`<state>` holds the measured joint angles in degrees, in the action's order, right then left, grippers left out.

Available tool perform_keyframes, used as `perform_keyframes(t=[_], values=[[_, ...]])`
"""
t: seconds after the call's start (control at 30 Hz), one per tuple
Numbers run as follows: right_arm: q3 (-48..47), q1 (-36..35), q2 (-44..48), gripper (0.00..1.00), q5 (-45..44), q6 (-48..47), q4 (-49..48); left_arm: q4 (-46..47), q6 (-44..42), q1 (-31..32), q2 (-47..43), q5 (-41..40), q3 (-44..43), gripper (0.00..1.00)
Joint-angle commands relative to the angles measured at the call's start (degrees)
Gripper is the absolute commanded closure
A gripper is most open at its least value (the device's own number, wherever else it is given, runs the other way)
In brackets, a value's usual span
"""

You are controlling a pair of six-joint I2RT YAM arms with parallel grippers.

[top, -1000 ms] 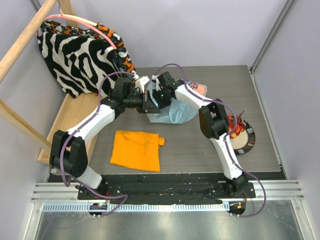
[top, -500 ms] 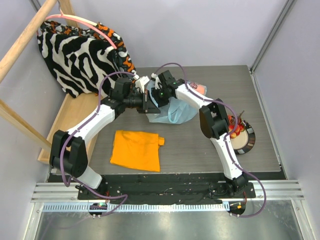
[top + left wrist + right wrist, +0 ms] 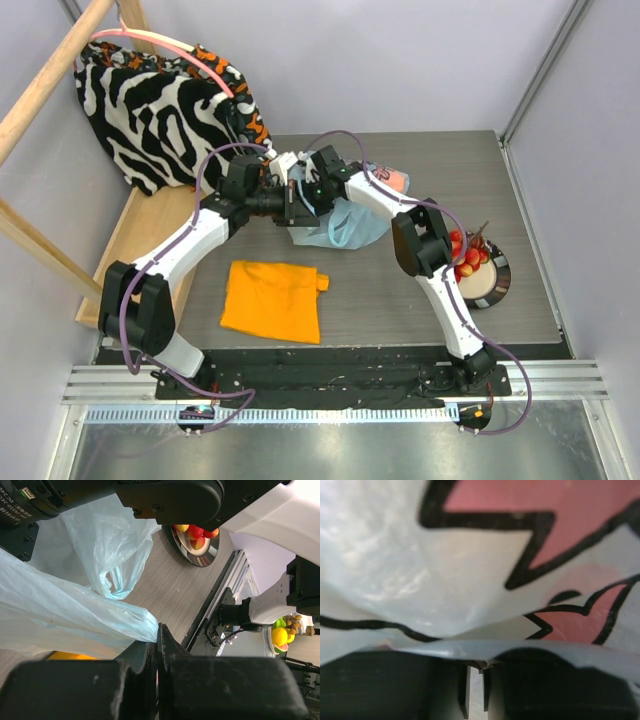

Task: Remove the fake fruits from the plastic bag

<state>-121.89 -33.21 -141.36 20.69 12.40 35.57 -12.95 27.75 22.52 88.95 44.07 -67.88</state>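
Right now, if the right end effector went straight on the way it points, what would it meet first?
The plastic bag: its pink-printed film fills the view just beyond the right end effector. What lies behind the film is hidden.

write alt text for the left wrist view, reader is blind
The left claw is shut on a fold of the pale blue plastic bag, which stretches to the upper left. Beyond, a dark plate of red and yellow fake fruits sits on the grey table. The right arm fills the top edge.
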Motion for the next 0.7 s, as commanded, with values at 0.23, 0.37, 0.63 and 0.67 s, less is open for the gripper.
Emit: perform_keyframes(t=[0.23, 0.37, 0.63, 0.67], values=[[6.21, -0.01, 17.06, 0.99, 5.50, -10.29, 4.06, 0.03, -3.57, -1.34, 0.08, -1.18, -4.26, 1.00], [13.67, 0.52, 26.73, 0.99, 5.51, -17.48, 11.51, -0.58, -4.89, -2.40, 2.28, -1.54, -8.58, 1.00], [18.00, 1.04, 41.33, 0.99, 4.45, -29.36, 21.89, 1.26, -3.41, -2.92, 6.41, -0.22, -12.54, 1.00], [17.56, 0.96, 43.17, 0.99, 4.36, -30.58, 25.13, 1.78, -2.79, -2.92, 6.50, -0.48, -12.46, 1.00]])
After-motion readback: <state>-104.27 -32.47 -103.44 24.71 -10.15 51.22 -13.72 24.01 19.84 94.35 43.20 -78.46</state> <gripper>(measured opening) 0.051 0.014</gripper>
